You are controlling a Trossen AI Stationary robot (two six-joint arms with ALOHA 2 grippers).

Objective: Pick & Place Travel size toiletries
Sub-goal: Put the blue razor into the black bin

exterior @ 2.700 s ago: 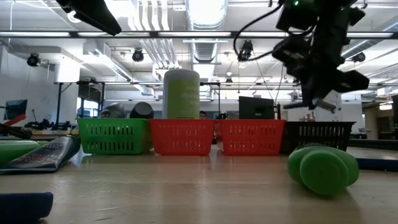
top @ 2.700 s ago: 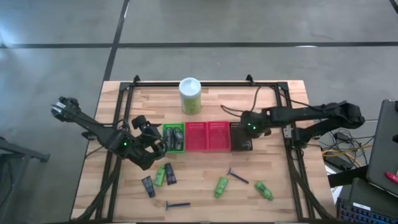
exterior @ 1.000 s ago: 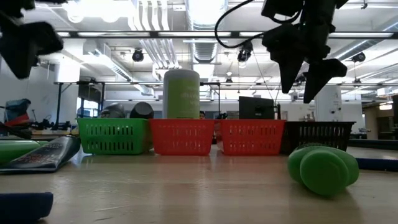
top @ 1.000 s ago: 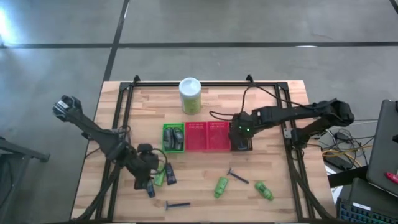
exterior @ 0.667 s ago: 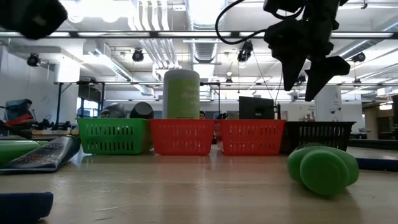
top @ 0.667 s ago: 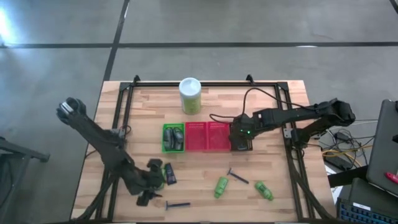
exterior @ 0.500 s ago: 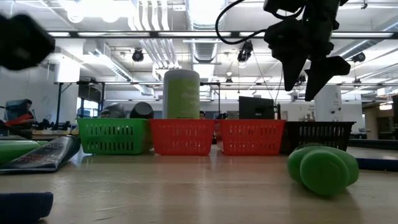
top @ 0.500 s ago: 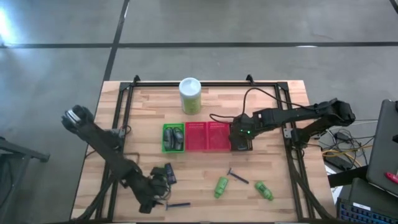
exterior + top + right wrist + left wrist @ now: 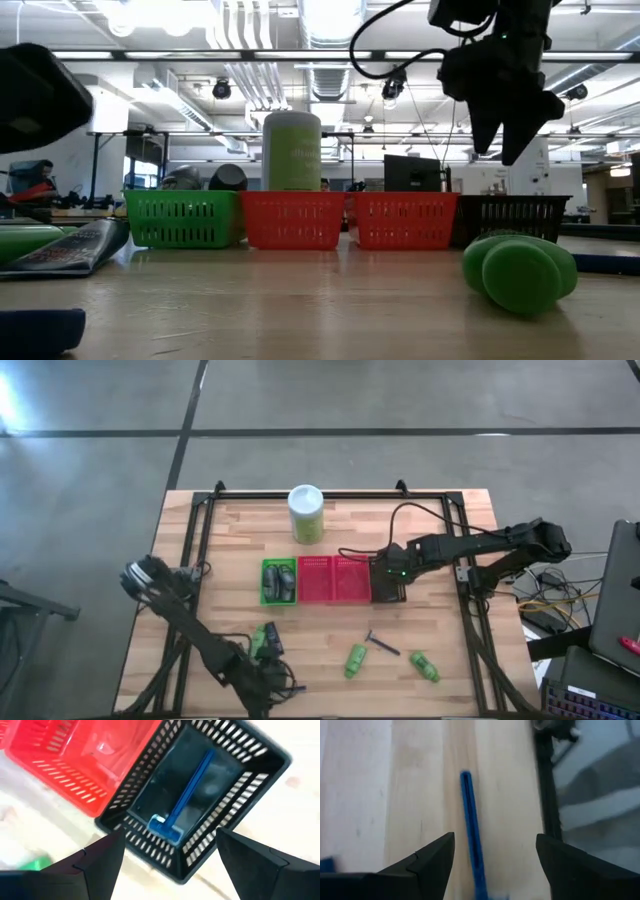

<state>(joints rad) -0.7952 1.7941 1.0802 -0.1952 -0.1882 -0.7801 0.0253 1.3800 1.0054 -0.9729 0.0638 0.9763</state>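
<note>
Wooden table (image 9: 330, 530) in the lower middle of the view, w/ a tall white-and-green canister (image 9: 306, 513) standing at 12 o'clock, prob. just parked out of the way. Mid-table, a row of four little baskets: green basket (image 9: 279, 581) w/ two grey tubes (image 9: 280, 581) in it, two red baskets (image 9: 334, 579) looking bare, then the black basket (image 9: 200, 800) at the 3 o'clock end w/ one blue razor (image 9: 182, 800) lying flat inside, so sorting looks to go by type. Right gripper (image 9: 508, 120) hangs just above that black basket, fingers spread wide, nothing in them; a razor in the bin below fits a drop-off, I'd judge. Left gripper (image 9: 492, 862) is down at 7 o'clock near the table's front edge, fingers wide apart & empty, straddling a second blue razor (image 9: 471, 832) that lies flat on the wood, lined up along the handle for a pinch, likely the next pick. Loose stuff left across the front: green tube and dark tube (image 9: 266, 640) side by side just past the left gripper, green tube (image 9: 355, 659) at 6 o'clock, green tube (image 9: 423, 666) at 5 o'clock, third razor (image 9: 382, 643) between those & the baskets. Roughly a third done, by my reckoning.
</note>
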